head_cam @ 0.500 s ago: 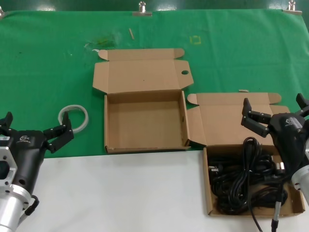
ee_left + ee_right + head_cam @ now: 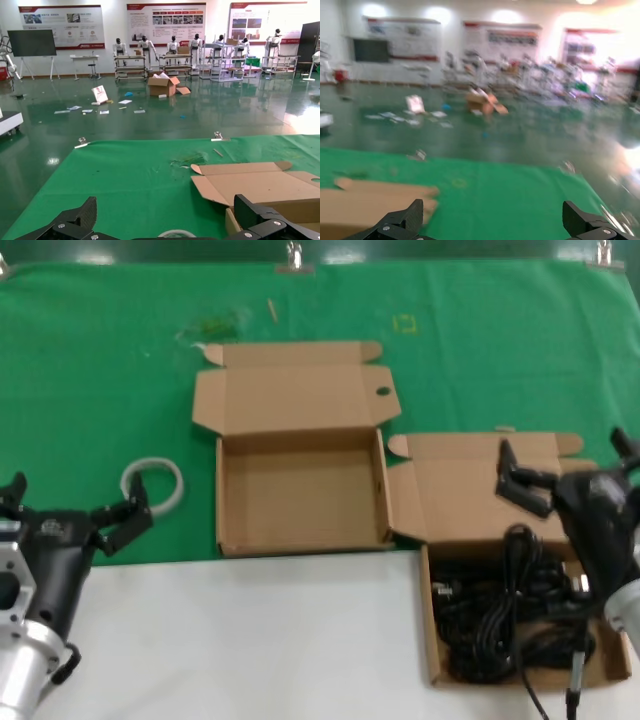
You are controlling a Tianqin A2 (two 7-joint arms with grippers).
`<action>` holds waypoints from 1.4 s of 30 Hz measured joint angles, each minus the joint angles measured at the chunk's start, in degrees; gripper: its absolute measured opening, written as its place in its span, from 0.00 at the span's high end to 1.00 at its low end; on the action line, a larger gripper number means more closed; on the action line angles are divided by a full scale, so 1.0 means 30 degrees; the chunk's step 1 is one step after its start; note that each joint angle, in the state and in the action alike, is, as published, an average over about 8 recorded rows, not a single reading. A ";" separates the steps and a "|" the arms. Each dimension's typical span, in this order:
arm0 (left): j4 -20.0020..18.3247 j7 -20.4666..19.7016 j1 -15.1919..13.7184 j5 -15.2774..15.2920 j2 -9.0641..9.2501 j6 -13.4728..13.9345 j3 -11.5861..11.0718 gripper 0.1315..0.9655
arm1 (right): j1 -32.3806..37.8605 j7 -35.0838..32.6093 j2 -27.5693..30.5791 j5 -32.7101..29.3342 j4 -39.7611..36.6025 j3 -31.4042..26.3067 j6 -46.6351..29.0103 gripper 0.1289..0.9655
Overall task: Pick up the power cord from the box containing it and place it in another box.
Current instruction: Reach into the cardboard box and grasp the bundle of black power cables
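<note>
Jaws on both grippers are spread and hold nothing. Right gripper [image 2: 570, 465] hangs over the hinged lid of the box containing it [image 2: 432, 625], just behind the box's tray, not down in it. Power cord [image 2: 510, 625] lies bundled inside that tray, black loops filling most of it; some black cabling also runs down past the box's near edge, can't tell if that belongs to the cord or to the arm's own wiring. Plug end not clear from the head view. Left gripper [image 2: 65, 502] is parked well away from that box, near a white ring [image 2: 153, 483] on the green cloth [image 2: 100, 370], idle. Another box [image 2: 300, 495] sits open just beside the cord's box, toward the left gripper and a bit farther back, lid folded away, tray bare cardboard with nothing in it. The cord's box rests mostly on the white surface [image 2: 250, 640], its lid reaching back onto the green cloth. Progress, judged from how things lie: nothing done yet, cord is not grasped, not lifted, target tray unfilled. Left to do: bring the right gripper down into the tray, close on the hank around its middle or by the tie, lift clear of the walls, carry across to the empty tray, release. Loose loops may snag on the box wall or drag the light box along.
</note>
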 joint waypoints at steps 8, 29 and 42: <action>0.0000 0.0000 0.0000 0.0000 0.0000 0.0000 0.0000 0.00 | -0.2132 -0.1044 0.2800 -0.0333 0.3356 -0.0314 -0.2194 0.00; 0.0000 -0.0002 0.0000 0.0001 0.0000 0.0000 0.0000 0.09 | -0.1991 -0.9180 1.1892 -0.4330 0.0624 -0.0795 -1.0932 0.00; 0.0000 -0.0007 0.0000 0.0006 0.0000 0.0000 0.0001 0.26 | 0.2618 -1.3228 0.9632 -0.5058 -0.3112 -0.3623 -1.1486 0.06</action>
